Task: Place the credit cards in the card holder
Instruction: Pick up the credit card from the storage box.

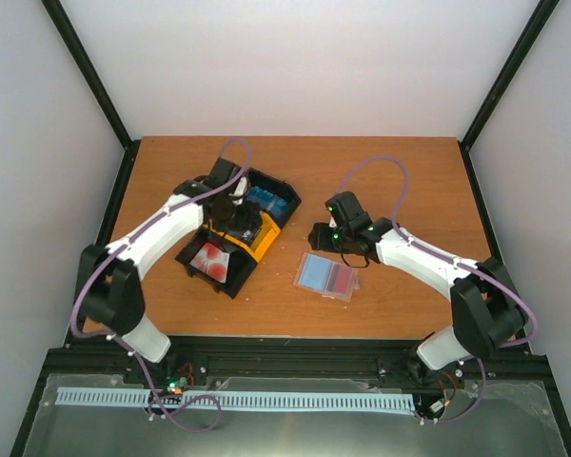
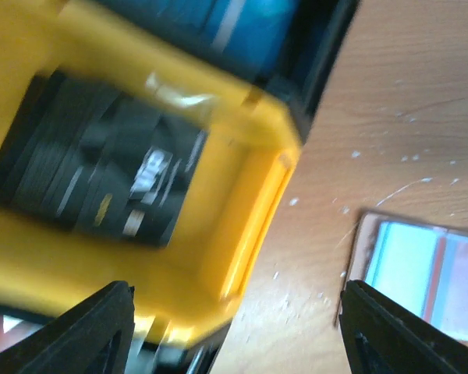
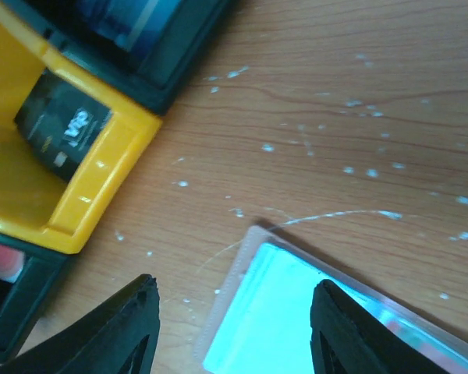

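Hovering over the yellow bin, the left gripper has its fingers spread with nothing between them; the black cards lie in the bin below. Risk: closing there may lift several cards at once or catch the bin wall. The card holder lies open on the table, apart from the bin, showing a light blue card and a red card. The right gripper, fingers likewise spread and empty, hangs above its corner; an unpinned holder may slide during insertion.
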### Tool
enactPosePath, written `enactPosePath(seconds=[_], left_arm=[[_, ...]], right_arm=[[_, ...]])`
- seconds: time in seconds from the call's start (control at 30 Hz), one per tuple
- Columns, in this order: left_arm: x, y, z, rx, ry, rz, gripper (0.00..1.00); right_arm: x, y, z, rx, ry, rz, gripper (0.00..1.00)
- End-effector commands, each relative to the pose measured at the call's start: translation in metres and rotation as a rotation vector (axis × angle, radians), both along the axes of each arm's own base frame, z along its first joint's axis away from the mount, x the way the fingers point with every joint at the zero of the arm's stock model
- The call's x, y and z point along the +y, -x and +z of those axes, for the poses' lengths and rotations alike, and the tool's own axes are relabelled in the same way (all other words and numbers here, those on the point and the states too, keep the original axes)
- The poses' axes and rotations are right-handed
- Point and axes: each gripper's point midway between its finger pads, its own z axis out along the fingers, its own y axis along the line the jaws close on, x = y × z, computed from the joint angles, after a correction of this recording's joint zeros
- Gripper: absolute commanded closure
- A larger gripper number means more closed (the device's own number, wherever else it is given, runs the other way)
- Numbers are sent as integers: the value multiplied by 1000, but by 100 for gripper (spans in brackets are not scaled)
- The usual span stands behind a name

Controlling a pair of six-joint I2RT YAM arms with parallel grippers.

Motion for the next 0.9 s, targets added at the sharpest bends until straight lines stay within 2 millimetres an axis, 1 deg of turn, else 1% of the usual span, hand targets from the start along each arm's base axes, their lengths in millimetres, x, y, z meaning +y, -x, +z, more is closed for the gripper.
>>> enactPosePath(seconds=[0.0, 0.07, 0.17, 0.27, 0.3, 0.4, 0.47, 0.67, 0.77, 0.87], left_arm=[[51, 39, -2, 52, -101, 193, 28], [64, 52, -9, 75, -121, 248, 30], [75, 63, -21, 121, -114, 297, 30], [86, 70, -36, 161, -135, 331, 29], [87, 71, -41, 168, -143, 331, 27], [91, 74, -58, 200, -186, 326, 26], [94, 75, -67, 208, -209, 320, 26], [91, 64, -83, 163, -220, 248, 21], [99, 60, -88, 139, -273, 237, 20], [97, 55, -92, 129, -282, 203, 20]], right_arm=[[42, 2, 22, -81, -60, 186, 47], [55, 6, 24, -90, -49, 235, 47], [67, 10, 17, -75, -51, 273, 47], [72, 13, 10, -57, -45, 286, 47], [72, 14, 9, -56, -44, 286, 47], [69, 16, 7, -55, -35, 285, 47], [67, 16, 7, -55, -24, 281, 47], [61, 16, 5, -56, -5, 260, 47], [58, 17, 4, -53, 5, 250, 47], [55, 17, 2, -52, 13, 242, 47]])
